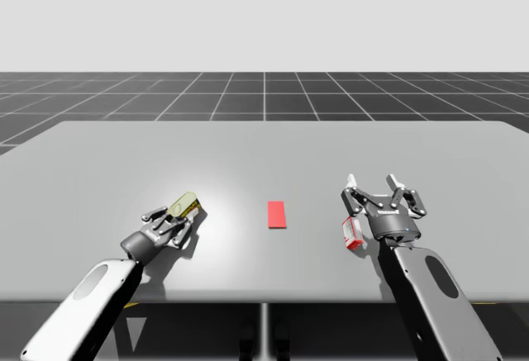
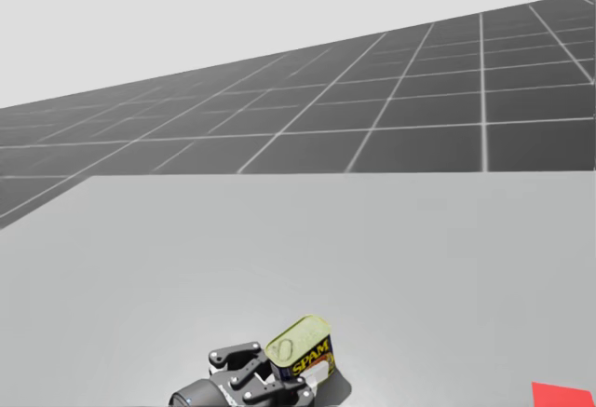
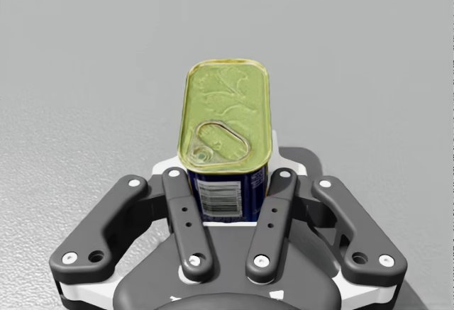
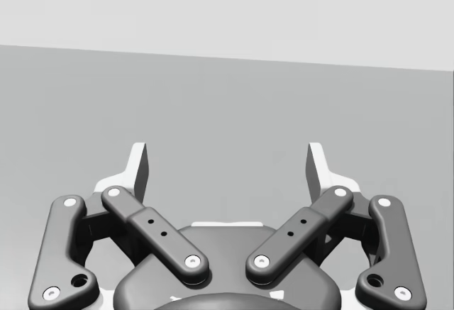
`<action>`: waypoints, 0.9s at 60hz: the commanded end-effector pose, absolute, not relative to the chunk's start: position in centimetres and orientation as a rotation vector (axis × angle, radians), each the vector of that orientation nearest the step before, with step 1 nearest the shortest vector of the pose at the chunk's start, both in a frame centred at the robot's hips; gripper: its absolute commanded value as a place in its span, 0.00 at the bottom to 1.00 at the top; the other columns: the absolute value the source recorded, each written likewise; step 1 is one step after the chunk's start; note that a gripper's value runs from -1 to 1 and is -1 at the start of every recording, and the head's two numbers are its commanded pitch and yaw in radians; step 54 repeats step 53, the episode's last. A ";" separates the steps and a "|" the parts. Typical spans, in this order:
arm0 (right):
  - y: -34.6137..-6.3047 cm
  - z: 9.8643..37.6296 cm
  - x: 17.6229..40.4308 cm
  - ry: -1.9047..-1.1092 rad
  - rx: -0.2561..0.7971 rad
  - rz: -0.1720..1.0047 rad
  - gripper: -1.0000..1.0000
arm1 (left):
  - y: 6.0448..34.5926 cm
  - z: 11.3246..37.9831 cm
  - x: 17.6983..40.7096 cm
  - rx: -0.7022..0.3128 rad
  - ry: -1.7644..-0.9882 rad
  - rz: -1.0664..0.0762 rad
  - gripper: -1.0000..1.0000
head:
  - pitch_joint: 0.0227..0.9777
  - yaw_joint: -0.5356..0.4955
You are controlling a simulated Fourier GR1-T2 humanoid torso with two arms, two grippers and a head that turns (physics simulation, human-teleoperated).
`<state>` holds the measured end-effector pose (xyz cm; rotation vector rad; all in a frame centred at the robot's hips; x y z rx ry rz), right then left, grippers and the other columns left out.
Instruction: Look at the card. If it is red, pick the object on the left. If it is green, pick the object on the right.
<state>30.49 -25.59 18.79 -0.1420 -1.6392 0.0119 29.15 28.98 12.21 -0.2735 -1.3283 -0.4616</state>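
A red card (image 1: 276, 214) lies flat at the middle of the grey table (image 1: 264, 146); its corner (image 2: 563, 395) shows in the head view. Left of the card, my left gripper (image 1: 171, 222) is shut on a rectangular can with a yellow lid and blue sides (image 1: 187, 205). The can (image 2: 300, 349) is tilted, with its lid facing up. In the left wrist view the can (image 3: 227, 115) stands between the fingers of the left gripper (image 3: 227, 182), which press on both its sides. My right gripper (image 1: 374, 183) (image 4: 228, 164) is open and holds nothing.
A small red and white box (image 1: 353, 233) lies on the table right of the card, beside my right wrist and behind that gripper's fingers. The table runs wide and bare toward its far edge. A dark gridded floor lies beyond.
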 end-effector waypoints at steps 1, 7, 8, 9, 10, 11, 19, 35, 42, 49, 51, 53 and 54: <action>-25.7 18.8 30.5 -1.641 -0.146 0.011 0.00 | 27.9 11.1 28.1 -0.352 -1.264 -0.546 1.00 | 0.44 0.91; -25.7 18.8 30.5 -1.641 -0.145 0.009 0.00 | 27.8 11.6 28.0 -0.355 -1.274 -0.542 1.00 | 0.43 0.91; -25.8 18.8 30.5 -1.641 -0.145 0.009 0.00 | 27.8 12.0 28.0 -0.360 -1.283 -0.535 1.00 | 0.43 0.92; -25.8 18.8 30.5 -1.641 -0.145 0.010 0.00 | 27.8 12.2 28.0 -0.366 -1.287 -0.529 1.00 | 0.43 0.92; -25.8 18.8 30.5 -1.639 -0.143 0.010 0.00 | 27.8 12.6 28.0 -0.378 -1.296 -0.516 1.00 | 0.43 0.92; -25.8 18.8 30.5 -1.639 -0.144 0.011 0.00 | 27.8 12.8 28.0 -0.381 -1.300 -0.513 1.00 | 0.43 0.92; -25.9 18.9 30.5 -1.636 -0.146 0.014 0.00 | 27.8 15.9 27.9 -0.365 -1.366 -0.513 1.00 | 0.43 0.92; -26.1 19.0 30.6 -1.637 -0.148 0.017 0.00 | 27.8 23.2 27.6 -0.312 -1.545 -0.488 1.00 | 0.42 0.92; -26.1 19.0 30.5 -1.629 -0.142 0.024 0.00 | 27.8 26.6 27.4 -0.289 -1.631 -0.471 1.00 | 0.42 0.92; -26.1 19.0 30.5 -1.624 -0.138 0.032 0.00 | 27.6 29.9 27.0 -0.274 -1.720 -0.458 1.00 | 0.42 0.92; -26.1 19.0 30.5 -1.624 -0.138 0.034 0.00 | 27.5 31.0 26.7 -0.278 -1.749 -0.453 1.00 | 0.41 0.93; -26.1 19.0 30.5 -1.623 -0.138 0.036 0.00 | 27.4 31.8 26.6 -0.276 -1.770 -0.450 1.00 | 0.41 0.93; -26.1 19.0 30.5 -1.623 -0.138 0.036 0.00 | 27.4 31.8 26.6 -0.276 -1.770 -0.450 1.00 | 0.41 0.93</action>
